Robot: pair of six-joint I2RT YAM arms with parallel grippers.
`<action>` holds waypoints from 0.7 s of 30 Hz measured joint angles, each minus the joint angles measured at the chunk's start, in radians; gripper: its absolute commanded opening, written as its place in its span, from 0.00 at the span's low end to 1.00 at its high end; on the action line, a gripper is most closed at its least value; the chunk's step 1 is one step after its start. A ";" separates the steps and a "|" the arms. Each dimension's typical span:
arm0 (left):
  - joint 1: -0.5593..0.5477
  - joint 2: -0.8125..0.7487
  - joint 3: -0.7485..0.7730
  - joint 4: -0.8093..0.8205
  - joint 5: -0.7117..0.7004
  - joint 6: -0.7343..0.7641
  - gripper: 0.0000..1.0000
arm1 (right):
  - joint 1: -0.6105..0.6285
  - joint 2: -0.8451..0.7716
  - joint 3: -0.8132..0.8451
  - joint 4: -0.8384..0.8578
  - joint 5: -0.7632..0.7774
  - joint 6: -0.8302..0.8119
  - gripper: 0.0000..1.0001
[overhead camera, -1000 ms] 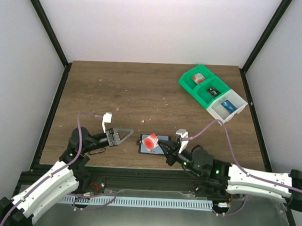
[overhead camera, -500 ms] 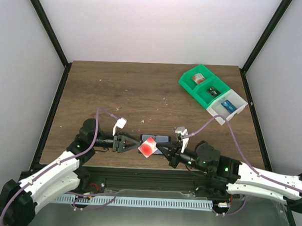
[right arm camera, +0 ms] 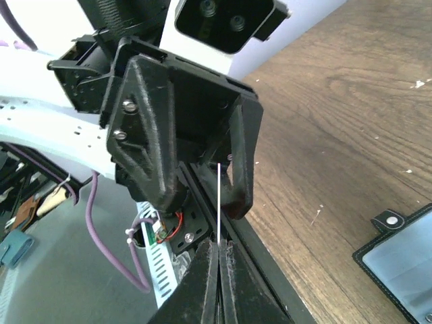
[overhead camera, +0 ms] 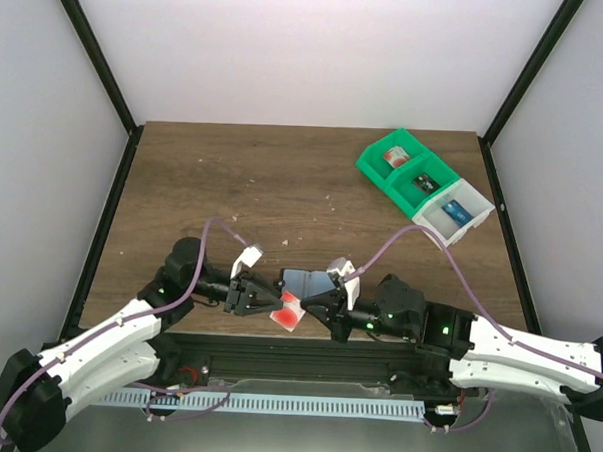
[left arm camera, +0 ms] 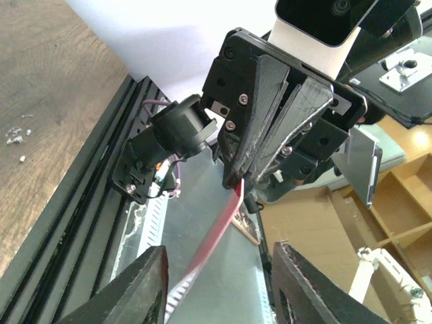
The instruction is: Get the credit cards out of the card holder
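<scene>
The pale credit card with the red circle [overhead camera: 288, 312] is off the table, pinched by my right gripper [overhead camera: 308, 306] over the near table edge. In the right wrist view the card [right arm camera: 219, 202] shows edge-on as a thin white line rising from the shut right gripper [right arm camera: 220, 244]. My left gripper [overhead camera: 271, 297] faces it, open, with one finger on each side of the card [left arm camera: 217, 226]; it is not touching it. The left gripper's [left arm camera: 219, 248] fingers [left arm camera: 138, 287] are closing. The light blue card holder [overhead camera: 309, 281] lies on the table just behind the grippers, also seen in the right wrist view [right arm camera: 403, 262].
A green bin [overhead camera: 404, 170] and a white bin [overhead camera: 452, 213] with small items stand at the back right. The black frame rail [overhead camera: 276, 340] runs along the near table edge under the grippers. Purple cables loop over both wrists.
The right gripper has carried the red-circle card off the holder toward the near edge. The left arm has swung right and brought its open fingers around the card.
</scene>
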 measured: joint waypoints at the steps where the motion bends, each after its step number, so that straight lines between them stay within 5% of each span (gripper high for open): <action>1: 0.000 0.002 0.002 0.000 0.003 0.003 0.35 | 0.000 0.007 0.009 -0.008 -0.012 -0.007 0.00; 6: -0.002 0.021 0.005 0.018 0.022 -0.005 0.00 | 0.000 0.014 0.030 -0.023 -0.062 -0.033 0.01; 8: -0.003 0.031 0.005 0.037 0.047 -0.019 0.00 | -0.002 0.018 0.030 -0.036 -0.064 -0.037 0.03; 10: -0.003 0.037 0.004 0.060 0.063 -0.025 0.00 | -0.006 0.023 0.032 -0.045 -0.064 -0.038 0.20; 16: -0.007 0.039 0.006 0.080 0.014 -0.053 0.00 | -0.004 0.023 0.038 -0.043 -0.010 -0.003 0.47; 21: -0.007 0.003 -0.022 0.204 -0.170 -0.184 0.00 | -0.004 -0.124 -0.080 0.111 0.119 0.150 0.55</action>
